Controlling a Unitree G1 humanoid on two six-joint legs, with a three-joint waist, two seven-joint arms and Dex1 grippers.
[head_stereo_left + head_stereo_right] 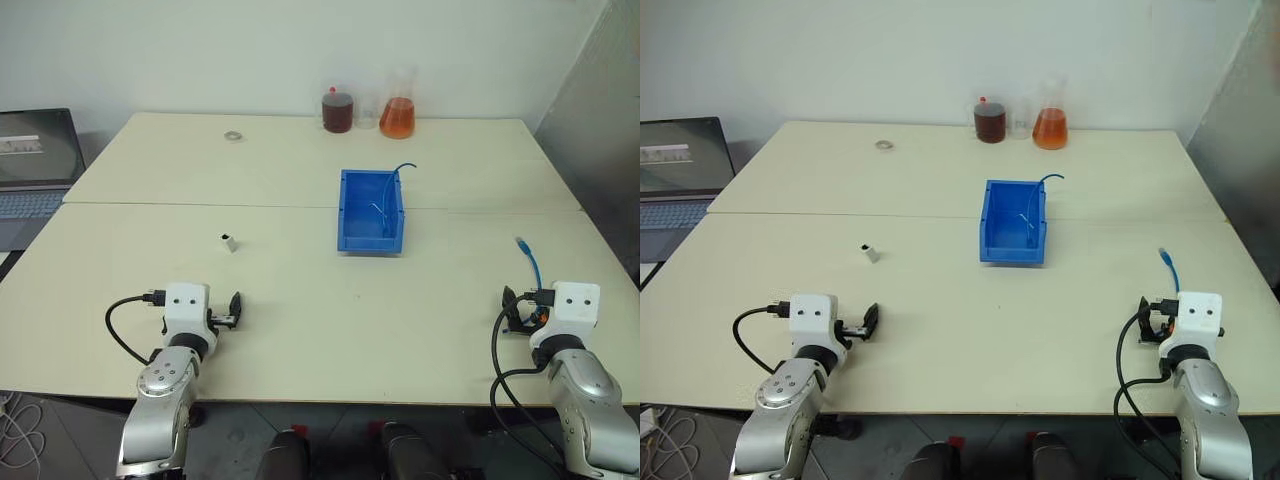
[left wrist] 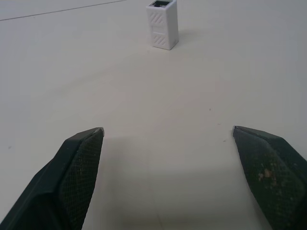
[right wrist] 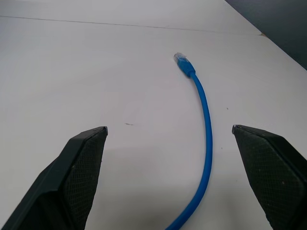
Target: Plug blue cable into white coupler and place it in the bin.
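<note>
White coupler (image 2: 162, 24) standing upright on table (image 1: 300, 330), left of bin (image 1: 371, 210). Blue cable (image 3: 204, 143) lying right of bin. Left gripper (image 2: 168, 143), right gripper (image 3: 168, 143): jaws spread wide, nothing grasped. Cable best pinched just behind plug; coupler squeezed across sides, socket left clear.

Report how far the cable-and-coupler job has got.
Nothing looks done yet. The white coupler stands alone on the table ahead of the open left gripper, unplugged. The blue cable lies loose on the table ahead of the open right gripper, plug end free. Neither gripper holds anything. Left: grasp both, plug them together, place them in the blue bin, where another blue cable already shows.
</note>
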